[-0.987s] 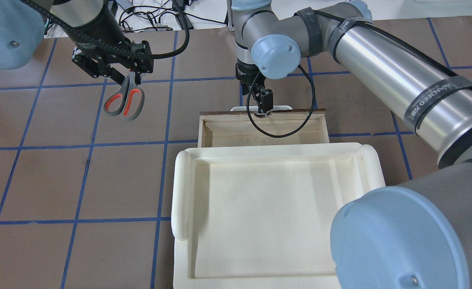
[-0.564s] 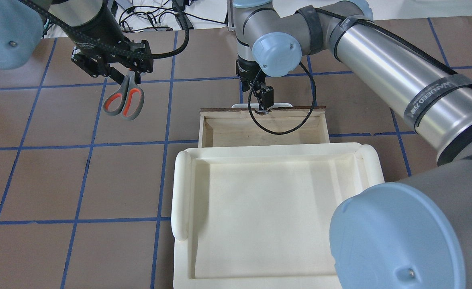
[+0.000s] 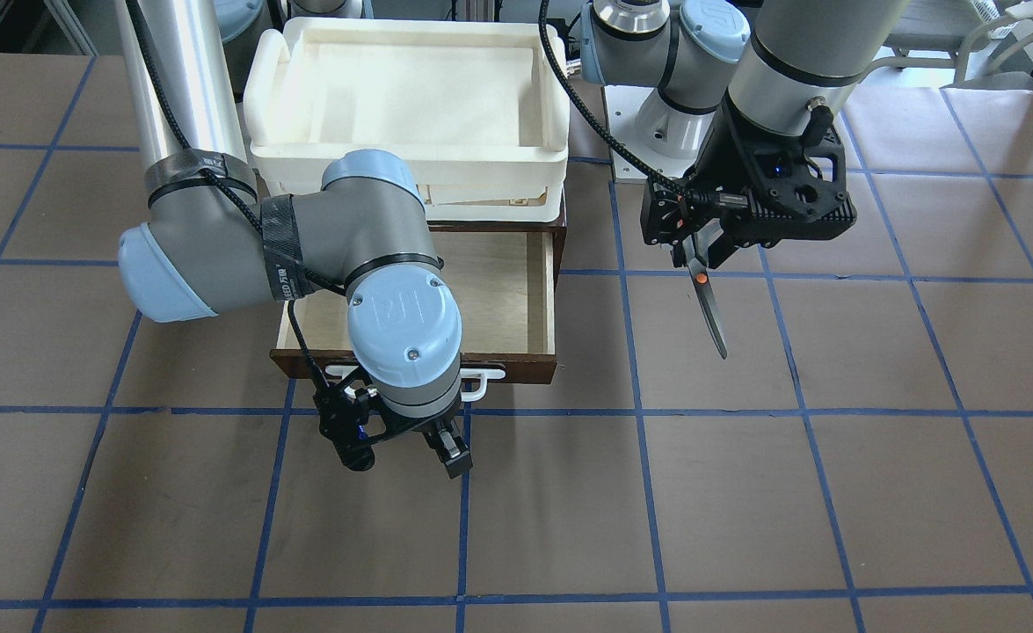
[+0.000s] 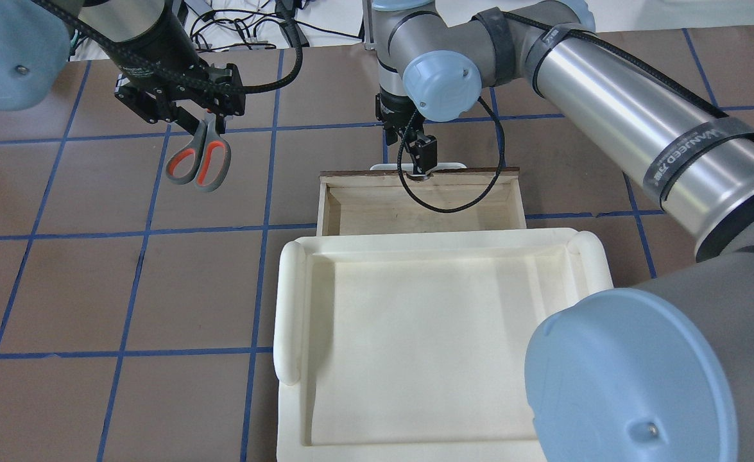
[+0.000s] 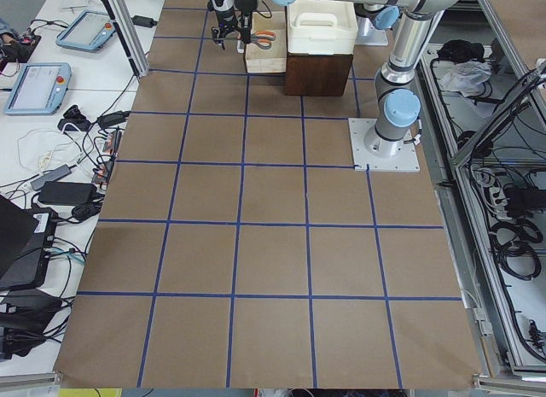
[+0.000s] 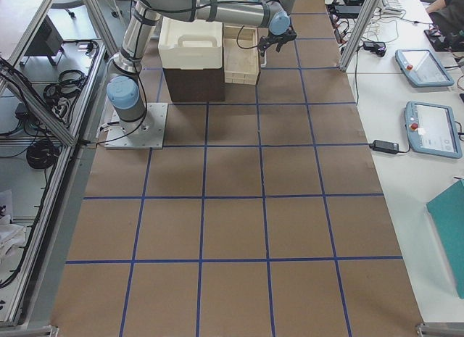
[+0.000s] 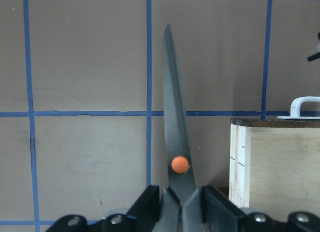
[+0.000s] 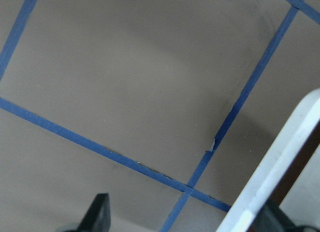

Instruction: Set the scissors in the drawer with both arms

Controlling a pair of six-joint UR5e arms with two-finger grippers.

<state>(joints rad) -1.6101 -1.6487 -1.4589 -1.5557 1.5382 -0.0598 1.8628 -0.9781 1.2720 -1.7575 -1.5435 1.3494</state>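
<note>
Scissors (image 4: 198, 157) hanging, left gripper (image 4: 205, 119) clamping them near pivot, 10 o'clock from open drawer (image 4: 364, 218); right gripper (image 4: 423, 171) standing at white handle (image 3: 483, 380), 12 o'clock, jaws apart.

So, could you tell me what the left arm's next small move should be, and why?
Probably carry the scissors sideways until they hang over the drawer. The left gripper holds them beside it, above the table, and the drawer stands open.

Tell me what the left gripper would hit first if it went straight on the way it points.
Probably the bare brown table: the left gripper holds the scissors about level above it, and the drawer sits off to one side. Depth is unclear.
</note>
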